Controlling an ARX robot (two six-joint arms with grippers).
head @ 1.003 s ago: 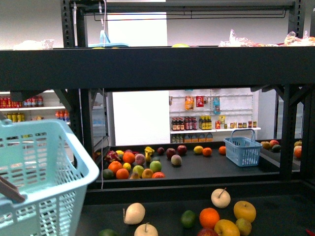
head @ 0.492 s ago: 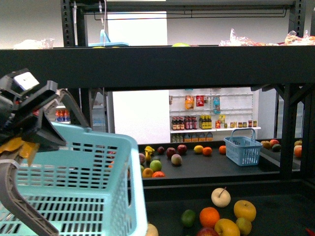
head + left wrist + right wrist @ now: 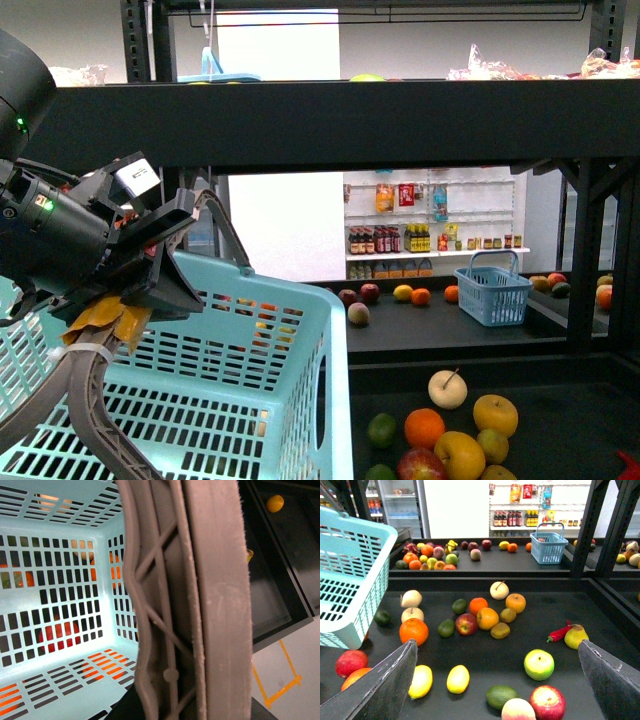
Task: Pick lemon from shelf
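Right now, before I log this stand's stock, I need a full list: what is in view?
lemons: two, bright yellow, front of near deck
oranges: about four, orange, mid deck
red apples: three, red, scattered on near deck
cream fruits: three, pale, back of near deck
dark green fruits: four, scattered on near deck
chili: one, red, beside a yellow pear
large basket: one, light blue, at the robot's left
small basket: one, blue, far deck
shelf: one, black, tiered
left gripper: shut on the large basket's grey handle
right gripper: open, above near deck
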